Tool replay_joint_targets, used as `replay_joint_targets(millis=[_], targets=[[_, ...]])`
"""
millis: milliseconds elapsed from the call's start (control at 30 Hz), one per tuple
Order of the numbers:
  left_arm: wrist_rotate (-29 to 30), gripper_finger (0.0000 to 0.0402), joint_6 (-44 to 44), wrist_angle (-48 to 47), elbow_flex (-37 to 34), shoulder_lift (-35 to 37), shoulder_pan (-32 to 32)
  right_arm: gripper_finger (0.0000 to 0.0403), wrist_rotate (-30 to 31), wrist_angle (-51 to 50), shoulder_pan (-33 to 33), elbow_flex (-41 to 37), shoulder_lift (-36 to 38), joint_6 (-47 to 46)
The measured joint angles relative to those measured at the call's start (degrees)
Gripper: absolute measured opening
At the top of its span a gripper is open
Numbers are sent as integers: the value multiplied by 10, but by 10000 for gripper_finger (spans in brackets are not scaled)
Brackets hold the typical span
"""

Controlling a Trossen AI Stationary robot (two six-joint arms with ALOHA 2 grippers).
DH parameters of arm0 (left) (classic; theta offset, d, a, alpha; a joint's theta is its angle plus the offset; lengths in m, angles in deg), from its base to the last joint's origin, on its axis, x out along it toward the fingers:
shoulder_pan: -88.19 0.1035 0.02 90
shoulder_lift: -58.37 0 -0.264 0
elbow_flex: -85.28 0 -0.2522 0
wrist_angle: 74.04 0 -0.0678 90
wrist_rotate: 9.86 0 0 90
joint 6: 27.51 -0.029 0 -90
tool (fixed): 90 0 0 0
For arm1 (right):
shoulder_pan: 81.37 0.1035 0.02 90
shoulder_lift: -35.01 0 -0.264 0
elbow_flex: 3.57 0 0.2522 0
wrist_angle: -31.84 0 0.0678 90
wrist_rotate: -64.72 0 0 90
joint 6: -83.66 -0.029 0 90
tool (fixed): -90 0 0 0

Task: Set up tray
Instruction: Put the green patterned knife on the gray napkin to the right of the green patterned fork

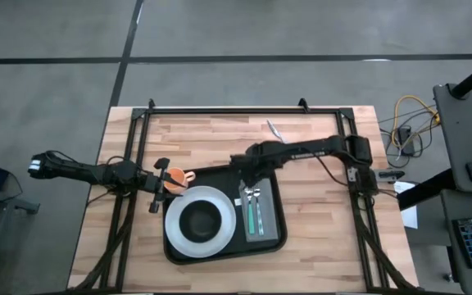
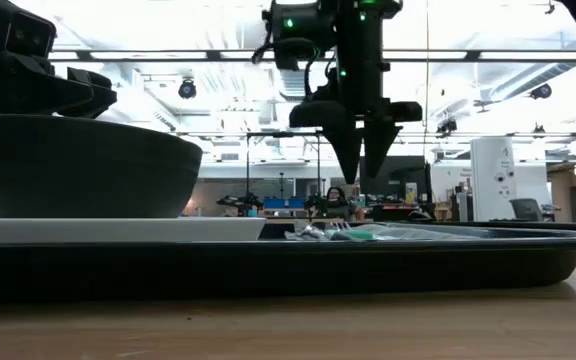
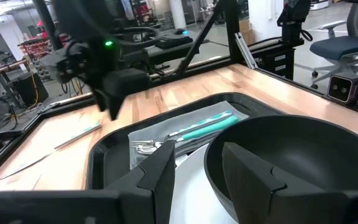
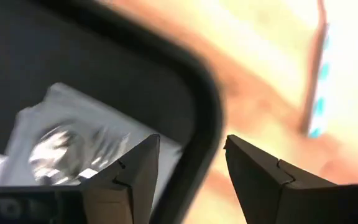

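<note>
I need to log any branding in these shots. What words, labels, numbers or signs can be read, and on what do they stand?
None can be read in any view.
The tray, plate, bowl and napkin: no print visible.
Equipment in the room behind the table, low view: any signs are too small and blurred to read.

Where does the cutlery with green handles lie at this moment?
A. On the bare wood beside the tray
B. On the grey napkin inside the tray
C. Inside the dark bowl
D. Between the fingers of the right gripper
B: in the high view the cutlery lies on the grey napkin, within the rim of the tray, right of the white plate.
</note>
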Motion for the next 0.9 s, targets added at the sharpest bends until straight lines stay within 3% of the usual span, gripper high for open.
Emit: replay_joint_targets(millis=[267, 500, 700, 900], targets=[[0, 116, 0, 0, 0, 0, 0, 173, 38, -2, -76, -60, 40, 91], [0, 116, 0, 0, 0, 0, 0, 171, 54, 66, -151, -193, 123, 135], [0, 116, 0, 0, 0, 0, 0, 171, -38, 205, -199, -303, 191, 224], [0, 116, 0, 0, 0, 0, 0, 166, -59, 217, -241, -345, 217, 248]])
